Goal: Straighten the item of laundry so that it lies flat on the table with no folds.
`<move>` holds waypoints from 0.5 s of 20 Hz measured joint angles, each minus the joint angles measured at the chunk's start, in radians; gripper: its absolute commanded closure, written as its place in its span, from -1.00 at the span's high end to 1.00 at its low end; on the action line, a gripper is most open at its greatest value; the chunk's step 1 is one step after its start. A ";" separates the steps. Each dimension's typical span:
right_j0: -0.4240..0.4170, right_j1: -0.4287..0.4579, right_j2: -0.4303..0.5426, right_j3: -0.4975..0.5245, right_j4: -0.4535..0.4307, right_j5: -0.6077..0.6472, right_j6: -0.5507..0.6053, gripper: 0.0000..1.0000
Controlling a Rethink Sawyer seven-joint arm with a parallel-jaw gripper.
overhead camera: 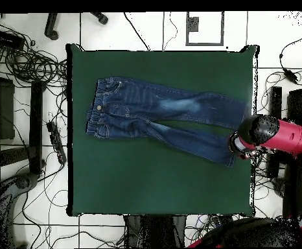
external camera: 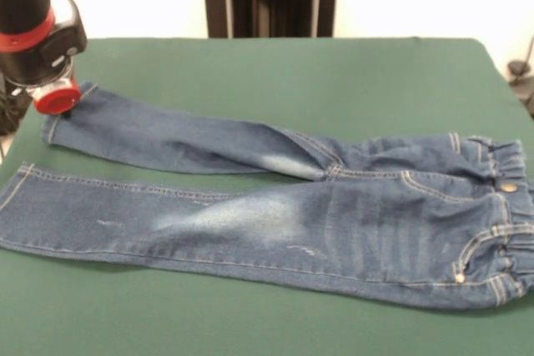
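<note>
Green table (external camera: 275, 72), jeans (external camera: 275, 223) spread across — waistband at 3 o'clock. Gripper (external camera: 57, 97) at far-leg hem, 9 o'clock; opening unclear. Best tugging hem gently outward, keeping low.

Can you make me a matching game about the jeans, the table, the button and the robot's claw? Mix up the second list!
Things:
1. jeans
2. table
3. button
4. claw

Clues:
A. dark green
B. brass-colored, at the waistband
C. blue, spread out with both legs showing
D. red tip, at the hem of one leg

Pairs: 1-C, 2-A, 3-B, 4-D

The claw sits right at the cuff, and I cannot tell if it is open or shut.
</note>
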 measured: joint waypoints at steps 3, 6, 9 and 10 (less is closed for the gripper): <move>-0.004 -0.003 0.001 0.000 -0.003 0.000 0.000 -1.00; -0.012 -0.012 0.001 0.000 -0.004 0.000 0.000 -1.00; -0.016 -0.026 0.001 0.001 -0.004 0.000 0.000 -1.00; -0.016 -0.028 0.001 0.001 -0.004 0.000 0.000 -1.00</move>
